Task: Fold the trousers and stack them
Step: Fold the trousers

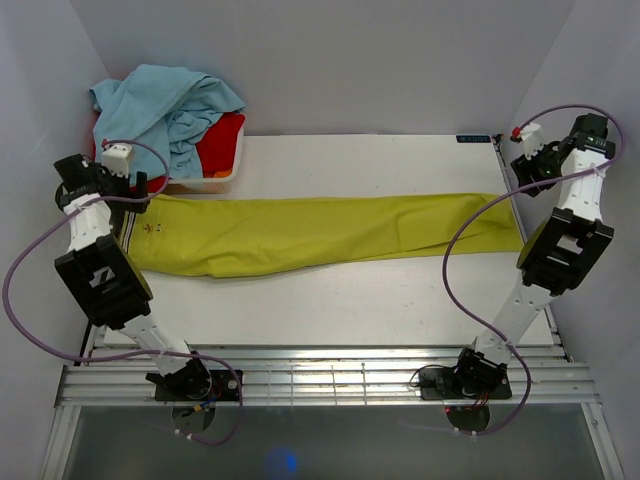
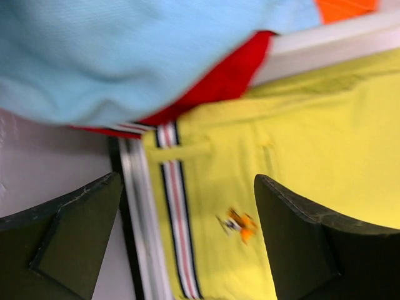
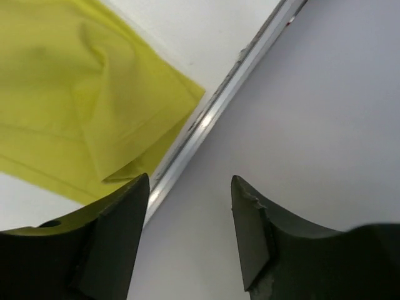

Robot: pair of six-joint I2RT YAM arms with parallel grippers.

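Cloth colours
Trousers [image 1: 320,232] plain chartreuse; waistband label [image 2: 177,219] striped white, red, black. Light blue garment [image 1: 165,105]; red garment [image 1: 225,142].

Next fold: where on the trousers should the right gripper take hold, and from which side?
Probably the hem corner of the trousers, from above at the table's right edge. The layers lie flat and stacked there, close beside the half-open right gripper, so one pinch likely catches them all.
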